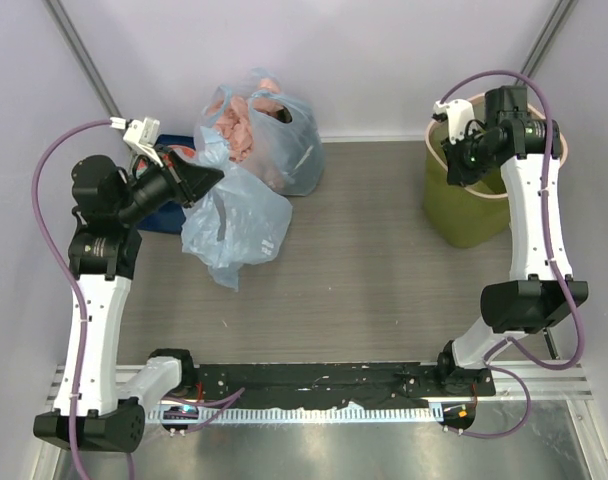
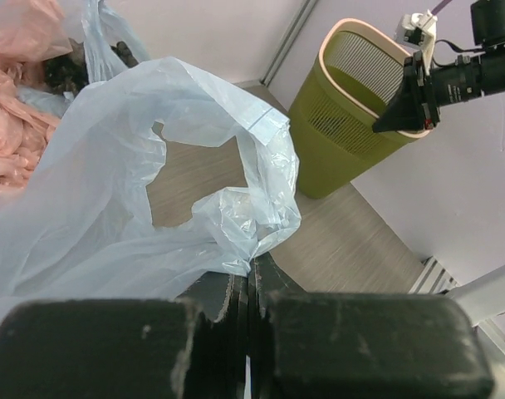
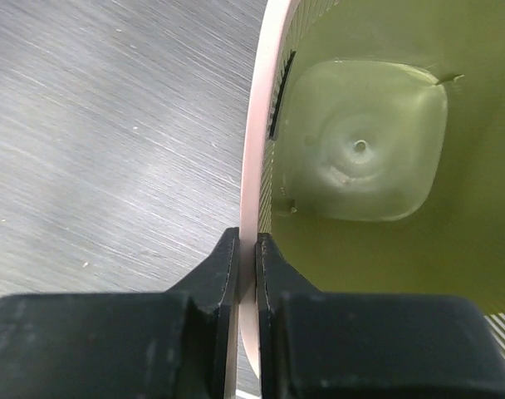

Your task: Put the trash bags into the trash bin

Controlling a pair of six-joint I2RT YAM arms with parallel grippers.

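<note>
Left hand (image 2: 248,276) clenched on bunched edge of limp, light, slippery trash bag (image 1: 236,228), far left, well apart from trash bin (image 1: 462,205). Right hand (image 3: 247,249) pinches the bin's rim. Bunched film likely grips best.

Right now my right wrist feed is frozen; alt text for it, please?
The right gripper is pinched shut on the pinkish-beige rim of the olive-green trash bin, seen from above. Inside the rim the bin's bare floor shows, nothing in it; outside lies the wood-grain table.
</note>
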